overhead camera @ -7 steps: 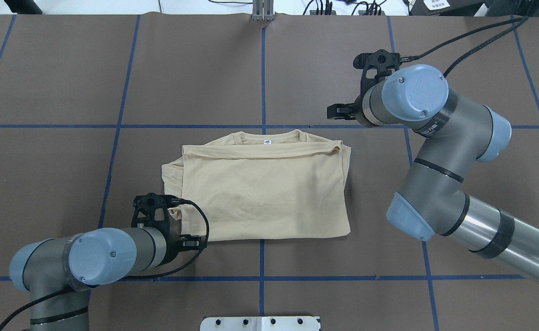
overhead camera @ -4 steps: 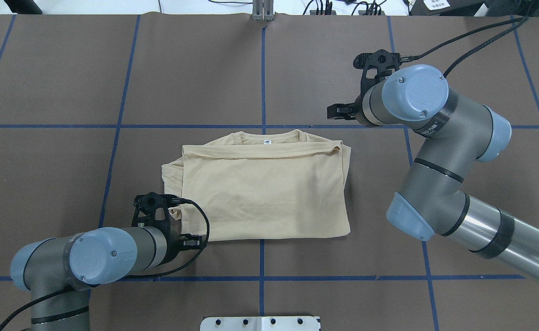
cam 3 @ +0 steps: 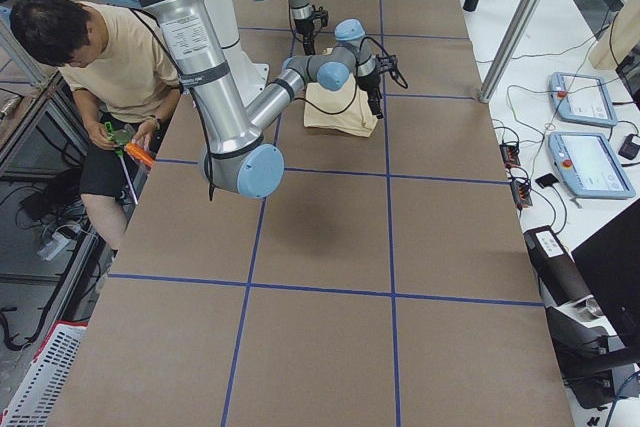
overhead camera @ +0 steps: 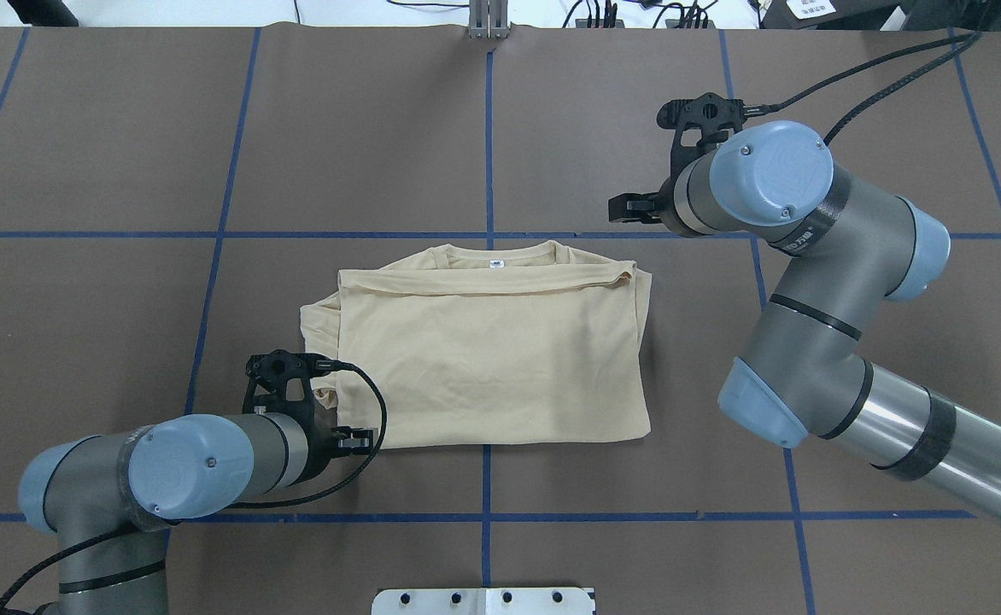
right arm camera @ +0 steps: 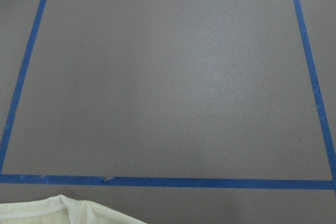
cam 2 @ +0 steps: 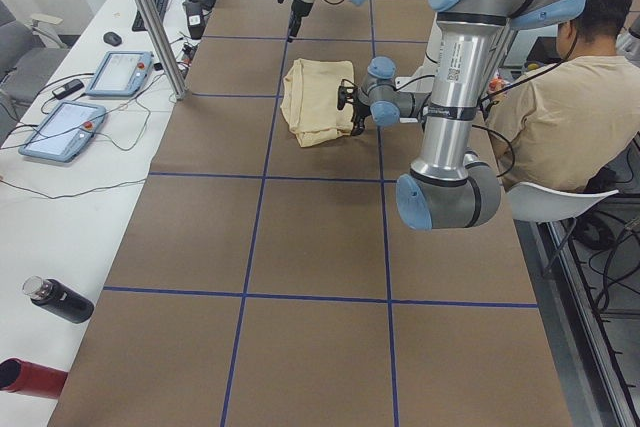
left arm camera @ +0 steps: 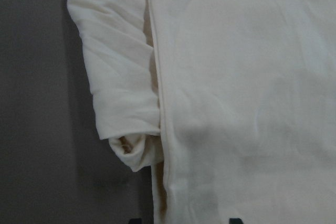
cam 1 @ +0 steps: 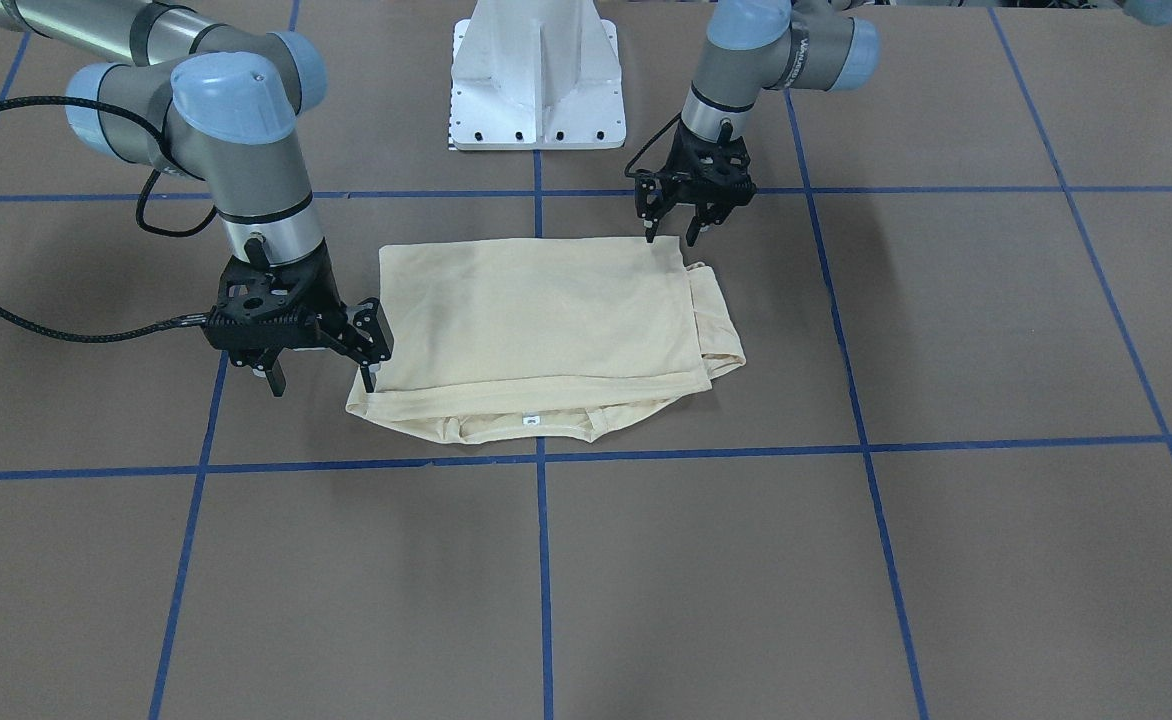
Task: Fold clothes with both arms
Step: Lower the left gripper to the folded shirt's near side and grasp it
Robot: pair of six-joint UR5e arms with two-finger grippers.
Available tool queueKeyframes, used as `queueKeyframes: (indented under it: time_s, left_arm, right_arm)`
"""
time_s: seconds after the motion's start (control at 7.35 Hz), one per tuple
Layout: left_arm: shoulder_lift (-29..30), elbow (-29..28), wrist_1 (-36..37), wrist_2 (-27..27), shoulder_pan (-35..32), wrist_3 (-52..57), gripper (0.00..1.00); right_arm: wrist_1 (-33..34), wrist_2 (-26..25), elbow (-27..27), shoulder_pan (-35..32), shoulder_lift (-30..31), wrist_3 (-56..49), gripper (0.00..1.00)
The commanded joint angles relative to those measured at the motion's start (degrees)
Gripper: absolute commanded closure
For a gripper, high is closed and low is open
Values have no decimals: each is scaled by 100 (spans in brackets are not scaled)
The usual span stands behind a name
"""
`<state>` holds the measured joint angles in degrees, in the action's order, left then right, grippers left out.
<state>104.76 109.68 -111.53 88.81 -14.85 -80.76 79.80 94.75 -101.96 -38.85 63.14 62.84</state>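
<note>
- Front-facing view: the shirt (cam 1: 536, 310) lies mid-desk (cam 1: 846, 560), already a neat rectangle, with its collar (cam 1: 531, 428) on the side away from my base (no print shows). My left fingers (cam 1: 649, 225) are spread over the corner nearest my base. My right fingers (cam 1: 374, 340) are spread too, one tip at the collar-side corner, pinching nothing.
- Overhead view: I judge the sleeves are folded in and a further fold is being set up. Next I should close only my left hand on its corner, catching every layer, while my right hand stays still and open.
- Left wrist view: a bunched sleeve (left arm camera: 126, 103) pokes out beside the folded edge.
- Right wrist view: mostly bare desk and a blue tape line (right arm camera: 168, 182), with cloth only at the bottom edge, so this hand needs to come back over the shirt.
- Compared with a second ago, my left arm has crept slightly forward. My right arm and the shirt have not moved.
</note>
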Motion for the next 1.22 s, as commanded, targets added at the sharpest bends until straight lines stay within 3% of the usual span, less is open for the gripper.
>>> queueKeyframes:
  time_s: [0.0, 0.27, 0.41, 0.54, 1.09]
  left_arm:
    - [78, -113, 0, -4, 0, -10, 46]
    - [211, -228, 0, -4, 0, -27, 54]
    - [220, -219, 0, -4, 0, -54, 72]
    - [211, -184, 9, -4, -17, -62, 100]
    - [88, -175, 106, 5, -683, 575, 100]
  right_arm:
    - [0, 0, 0, 0, 5, 0, 0]
    - [0, 0, 0, 0, 5, 0, 0]
    - [0, 0, -8, 0, -3, 9, 0]
    - [0, 0, -8, 0, -4, 18, 0]
    - [0, 0, -8, 0, -4, 18, 0]
